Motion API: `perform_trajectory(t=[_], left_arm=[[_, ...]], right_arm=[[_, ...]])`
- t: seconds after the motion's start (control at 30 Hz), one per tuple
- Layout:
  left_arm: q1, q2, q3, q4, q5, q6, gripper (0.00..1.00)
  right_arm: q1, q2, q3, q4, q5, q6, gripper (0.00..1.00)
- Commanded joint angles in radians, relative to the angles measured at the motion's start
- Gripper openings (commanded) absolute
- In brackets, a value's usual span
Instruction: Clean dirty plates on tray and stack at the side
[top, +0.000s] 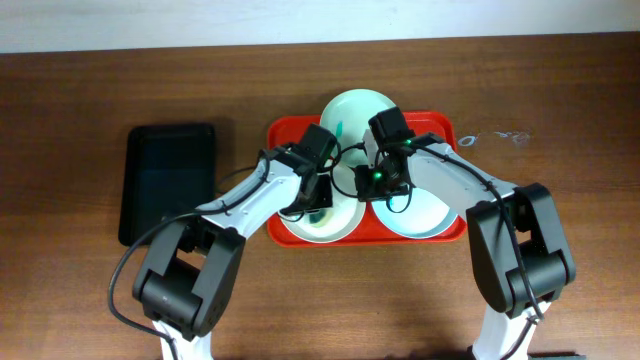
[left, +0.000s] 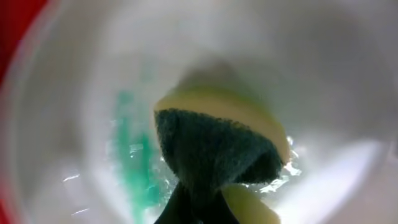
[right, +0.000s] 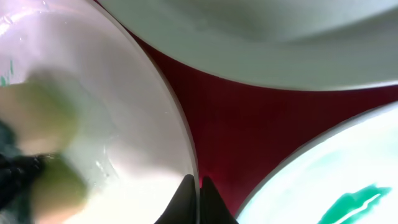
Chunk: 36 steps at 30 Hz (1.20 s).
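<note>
The red tray (top: 281, 136) holds three plates: mint green (top: 355, 108) at the back, white (top: 338, 226) front left, pale blue (top: 428, 214) front right. My left gripper (top: 318, 200) is shut on a yellow sponge with a dark green scouring face (left: 217, 143) and presses it on the white plate (left: 323, 62), beside a teal smear (left: 134, 168). My right gripper (right: 199, 193) is shut on the white plate's rim (right: 186, 137). The pale blue plate (right: 311, 180) shows a teal smear (right: 354, 202). The mint plate (right: 261, 37) lies beyond.
A smaller black tray (top: 168, 180) lies on the brown wooden table left of the red tray. Small clear scraps (top: 500, 136) lie on the table right of the red tray. Both arms cross over the red tray's front half.
</note>
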Motion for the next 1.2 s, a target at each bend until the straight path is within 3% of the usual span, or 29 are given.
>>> perform_trajectory(t=[0.0, 0.13, 0.23, 0.3, 0.43, 0.5, 0.67, 0.87, 1.17], left_arm=[[0.009, 0.014, -0.01, -0.06, -0.284, 0.002, 0.0], [0.018, 0.014, 0.011, -0.102, -0.414, 0.025, 0.0], [0.034, 0.014, 0.08, -0.159, -0.421, 0.025, 0.0], [0.042, 0.014, 0.13, -0.178, -0.363, 0.025, 0.0], [0.052, 0.015, 0.175, -0.105, 0.045, 0.074, 0.0], [0.051, 0.027, 0.174, -0.061, 0.174, 0.097, 0.0], [0.054, 0.09, 0.174, -0.059, 0.174, 0.098, 0.0], [0.054, 0.155, 0.174, -0.099, -0.006, 0.097, 0.0], [0.054, 0.152, 0.188, -0.19, -0.567, 0.097, 0.0]], right_arm=[[0.006, -0.006, 0.008, -0.009, 0.032, -0.003, 0.04], [0.006, -0.006, 0.008, -0.012, 0.035, -0.003, 0.04], [0.006, -0.006, 0.008, -0.012, 0.035, -0.003, 0.04], [0.006, -0.006, 0.008, -0.012, 0.035, -0.003, 0.04], [0.006, -0.006, 0.008, -0.012, 0.035, -0.003, 0.04], [0.006, -0.006, 0.008, -0.012, 0.035, -0.003, 0.04], [0.006, -0.006, 0.008, -0.017, 0.035, -0.003, 0.04], [0.006, -0.006, 0.008, -0.017, 0.035, -0.003, 0.04], [0.006, -0.006, 0.008, -0.023, 0.035, -0.011, 0.04]])
